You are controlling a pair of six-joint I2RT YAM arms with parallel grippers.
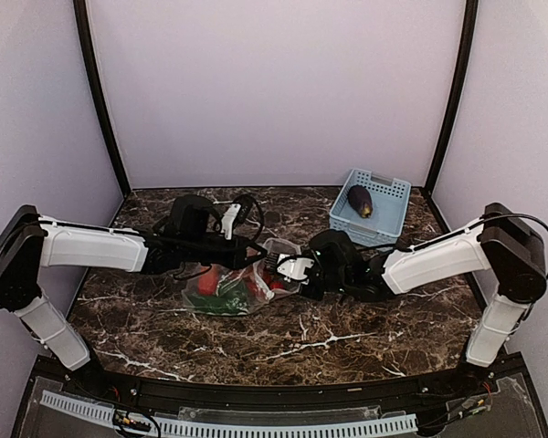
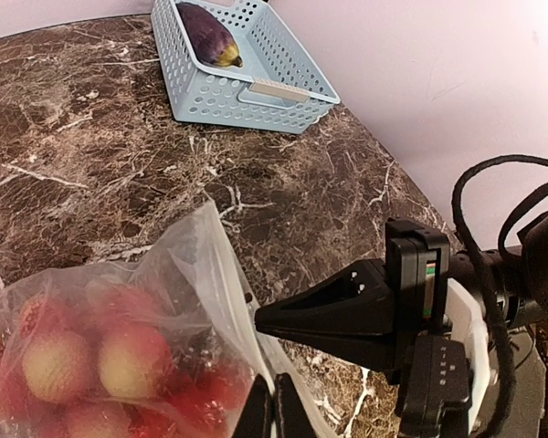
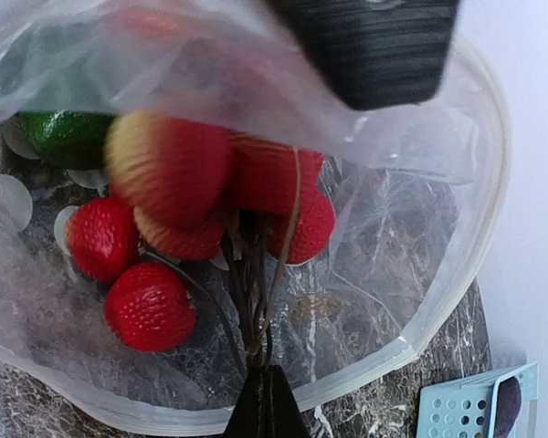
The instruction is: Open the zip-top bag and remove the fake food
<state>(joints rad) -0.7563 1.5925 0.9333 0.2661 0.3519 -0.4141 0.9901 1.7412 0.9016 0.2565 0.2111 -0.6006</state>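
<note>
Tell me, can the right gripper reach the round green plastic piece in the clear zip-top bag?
Probably not directly: the red ball cluster lies between the shut right gripper and the green piece.

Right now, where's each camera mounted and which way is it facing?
Top external: above and behind the bases, looking down at the dark marble table; both arms show, meeting at the clear zip-top plastic bag.
Left wrist: on the left arm, facing the light-blue slotted plastic basket; left gripper at bottom edge, right gripper opposite.
Right wrist: on the right arm, facing into the bag's mouth at red toy balls; its tips at bottom edge.
Shared: all three show bag and basket.
</note>
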